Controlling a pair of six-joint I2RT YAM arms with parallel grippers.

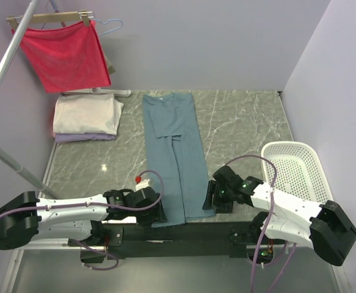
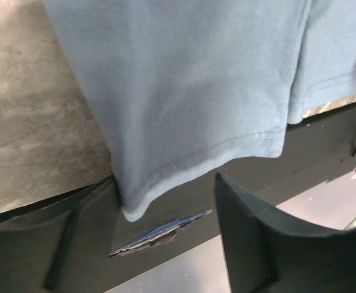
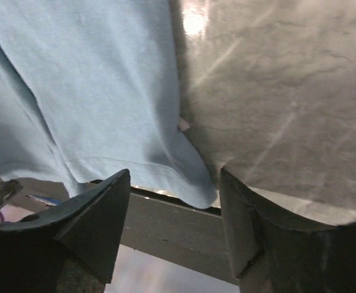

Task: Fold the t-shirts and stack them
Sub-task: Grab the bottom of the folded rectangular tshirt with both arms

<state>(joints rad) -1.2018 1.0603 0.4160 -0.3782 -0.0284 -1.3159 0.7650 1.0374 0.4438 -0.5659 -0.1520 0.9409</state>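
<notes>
We see the teal-blue t-shirt [image 1: 174, 159] lying as a long narrow strip down the middle of the marble table [image 1: 245, 122], its hem draped just over the near edge. Our left gripper [image 2: 162, 195] sits at the hem's left corner and our right gripper [image 3: 174, 180] at its right corner, both with jaws spread, pinching nothing. Far left, a cream-white folded tee [image 1: 85, 115] rests on a lavender tee [image 1: 83, 138]; a white basket [image 1: 287, 147] stands at the right
</notes>
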